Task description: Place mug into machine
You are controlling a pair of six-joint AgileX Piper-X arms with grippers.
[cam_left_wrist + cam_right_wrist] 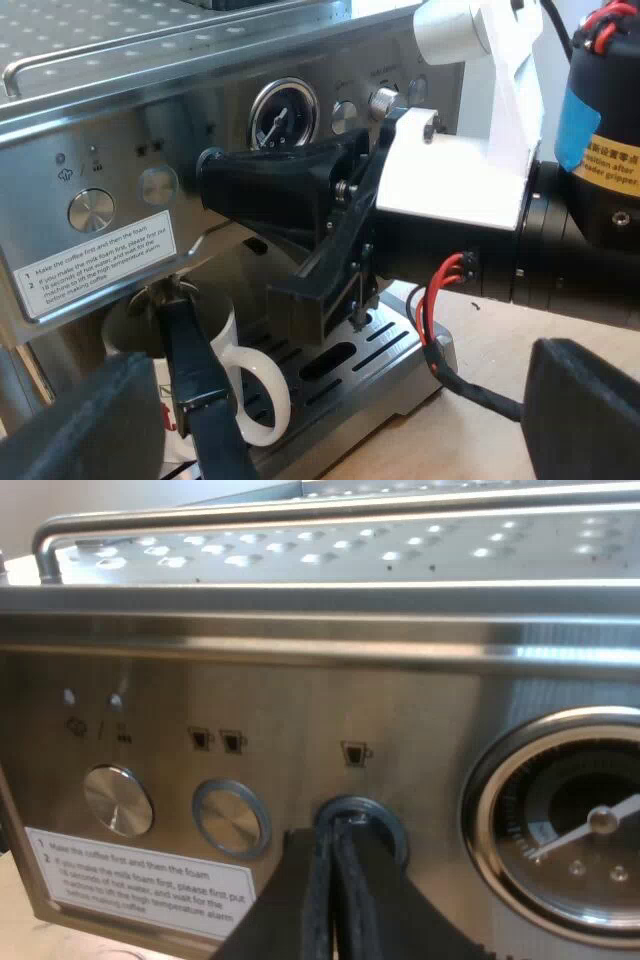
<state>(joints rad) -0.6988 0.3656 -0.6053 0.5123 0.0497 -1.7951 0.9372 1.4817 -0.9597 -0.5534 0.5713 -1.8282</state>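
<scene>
Left wrist view: the white mug [250,385] stands on the drip tray [395,355] of the espresso machine [120,110], and the left pincer [335,405] is spread wide before it. Right wrist view: the right pincer [335,832] is pinched narrow, its tips at a round button [388,825].

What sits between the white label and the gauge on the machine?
In the right wrist view, the right end effector stands there, shut, its tips at a ringed button.
</scene>
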